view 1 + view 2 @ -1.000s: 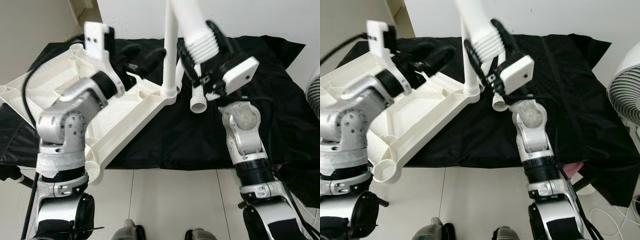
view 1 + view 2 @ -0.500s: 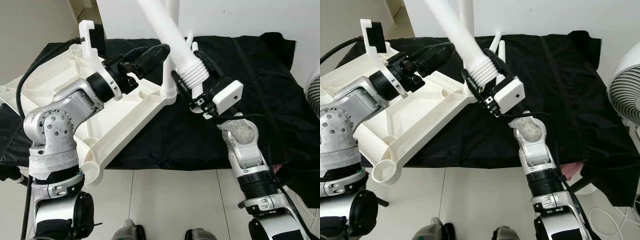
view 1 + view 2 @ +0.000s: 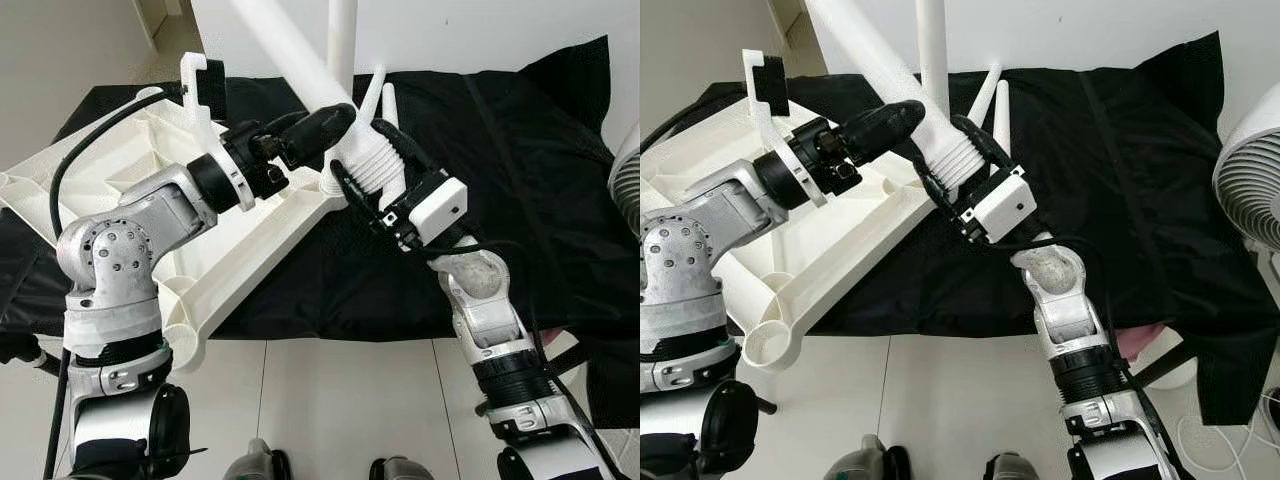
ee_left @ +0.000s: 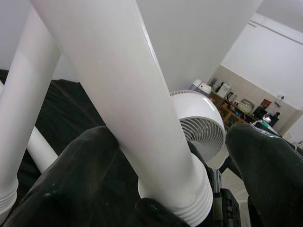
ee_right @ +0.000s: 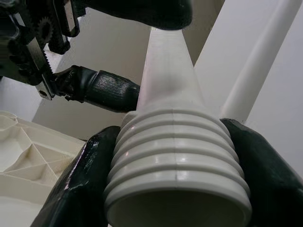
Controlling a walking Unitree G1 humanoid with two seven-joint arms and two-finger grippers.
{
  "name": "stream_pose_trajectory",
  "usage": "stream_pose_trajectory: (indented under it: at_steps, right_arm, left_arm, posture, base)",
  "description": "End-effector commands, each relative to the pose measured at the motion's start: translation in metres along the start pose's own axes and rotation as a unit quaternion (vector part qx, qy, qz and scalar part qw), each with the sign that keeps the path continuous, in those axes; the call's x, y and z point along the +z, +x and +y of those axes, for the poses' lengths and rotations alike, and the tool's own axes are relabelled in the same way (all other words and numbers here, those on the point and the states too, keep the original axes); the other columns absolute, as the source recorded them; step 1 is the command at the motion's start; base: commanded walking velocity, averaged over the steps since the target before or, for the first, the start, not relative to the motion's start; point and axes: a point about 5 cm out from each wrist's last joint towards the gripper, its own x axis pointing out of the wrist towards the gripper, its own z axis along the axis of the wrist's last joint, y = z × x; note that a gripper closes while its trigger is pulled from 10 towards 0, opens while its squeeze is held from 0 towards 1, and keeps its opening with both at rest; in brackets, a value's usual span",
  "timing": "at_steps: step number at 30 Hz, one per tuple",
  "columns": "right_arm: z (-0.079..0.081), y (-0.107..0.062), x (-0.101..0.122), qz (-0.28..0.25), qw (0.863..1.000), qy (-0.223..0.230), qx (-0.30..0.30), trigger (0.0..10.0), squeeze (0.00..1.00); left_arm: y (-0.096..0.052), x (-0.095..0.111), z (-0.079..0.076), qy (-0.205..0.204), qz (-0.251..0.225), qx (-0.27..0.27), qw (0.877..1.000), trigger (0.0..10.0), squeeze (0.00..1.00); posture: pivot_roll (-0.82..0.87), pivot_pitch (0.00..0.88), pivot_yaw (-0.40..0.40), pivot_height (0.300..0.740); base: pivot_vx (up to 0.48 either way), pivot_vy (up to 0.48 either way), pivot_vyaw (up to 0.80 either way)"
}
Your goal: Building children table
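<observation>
I had the right gripper [image 3: 958,172] clamped on the ribbed white plastic table leg [image 3: 902,88]; left gripper [image 3: 320,125] straddled it, wide; I judged the threads needed squaring to the upturned white tabletop's [image 3: 130,180] corner socket first.

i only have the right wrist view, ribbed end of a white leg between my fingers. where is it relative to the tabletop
Observer: The right gripper holds the ribbed end of the table leg just above the corner of the upturned white tabletop, beside a leg already standing upright there.
Operator: how is my leg tilted
Observer: It slants up and toward the robot's left, not upright.
Operator: what's the left arm doing
Observer: The left gripper straddles the same leg just above the ribs.
Operator: any spare legs
Observer: Two more white legs lie on the black cloth behind the gripper.
</observation>
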Motion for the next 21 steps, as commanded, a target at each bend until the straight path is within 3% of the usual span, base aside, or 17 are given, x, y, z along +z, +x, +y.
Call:
stream_pose_trajectory:
  at_steps: [1,13,16,21]
  right_arm:
    - [0.008,0.002,0.007,-0.02,1.0,-0.01,0.018,10.0,0.0]
    - [0.022,-0.012,0.007,-0.004,0.999,-0.013,0.032,10.0,0.0]
    - [0.026,-0.026,0.003,0.014,1.0,-0.015,0.022,10.0,0.0]
    - [0.028,-0.032,0.002,0.022,0.999,-0.021,0.015,10.0,0.0]
  left_arm:
    - [0.004,-0.001,0.001,-0.009,0.015,-0.008,1.0,10.0,0.0]
    - [0.007,0.013,0.014,-0.038,-0.005,0.028,0.999,10.0,0.0]
    - [0.008,0.027,0.023,-0.043,-0.021,0.058,0.997,10.0,0.0]
    - [0.007,0.032,0.027,-0.048,-0.029,0.068,0.996,10.0,0.0]
  posture:
    - [-0.1,0.081,0.123,0.74]
    - [-0.11,0.091,0.125,0.74]
    - [-0.11,0.094,0.125,0.74]
    - [-0.11,0.098,0.127,0.74]
  base:
    - [0.0,0.0,0.0]
    - [0.0,0.0,0.0]
    - [0.0,0.0,0.0]
    - [0.0,0.0,0.0]
